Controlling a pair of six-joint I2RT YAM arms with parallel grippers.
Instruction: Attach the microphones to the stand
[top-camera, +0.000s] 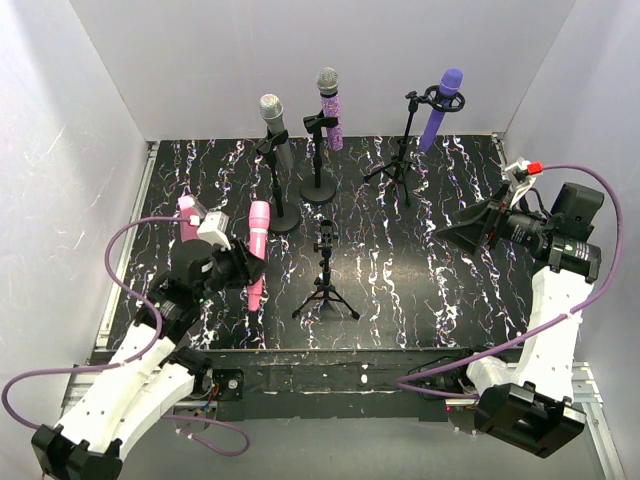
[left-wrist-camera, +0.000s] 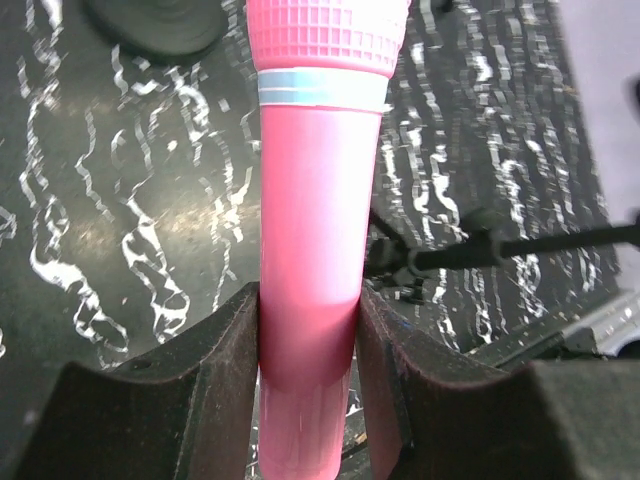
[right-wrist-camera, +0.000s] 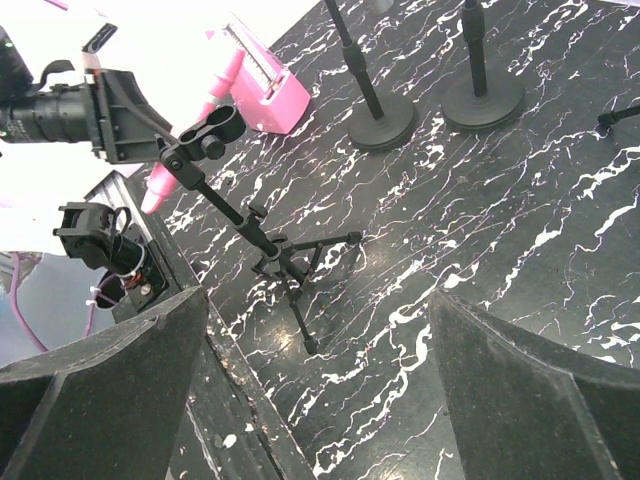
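My left gripper (top-camera: 250, 268) is shut on the plain pink microphone (top-camera: 258, 250), head pointing away, just left of the empty small tripod stand (top-camera: 325, 272). In the left wrist view both pads press the pink barrel (left-wrist-camera: 320, 200) at the gripper (left-wrist-camera: 308, 340), and the stand (left-wrist-camera: 470, 250) lies to the right. The silver-grey microphone (top-camera: 273, 115), the glittery microphone (top-camera: 329, 105) and the purple microphone (top-camera: 441, 105) sit clipped in their stands at the back. My right gripper (top-camera: 470, 228) is open and empty at the right; its view (right-wrist-camera: 315, 300) shows the empty stand (right-wrist-camera: 270, 250).
A pink wedge-shaped object (top-camera: 187, 215) lies at the left, also in the right wrist view (right-wrist-camera: 262, 90). Two round stand bases (top-camera: 283, 220) (top-camera: 318, 188) and a tall tripod (top-camera: 398, 165) stand at the back. White walls enclose the marbled black table (top-camera: 420, 290).
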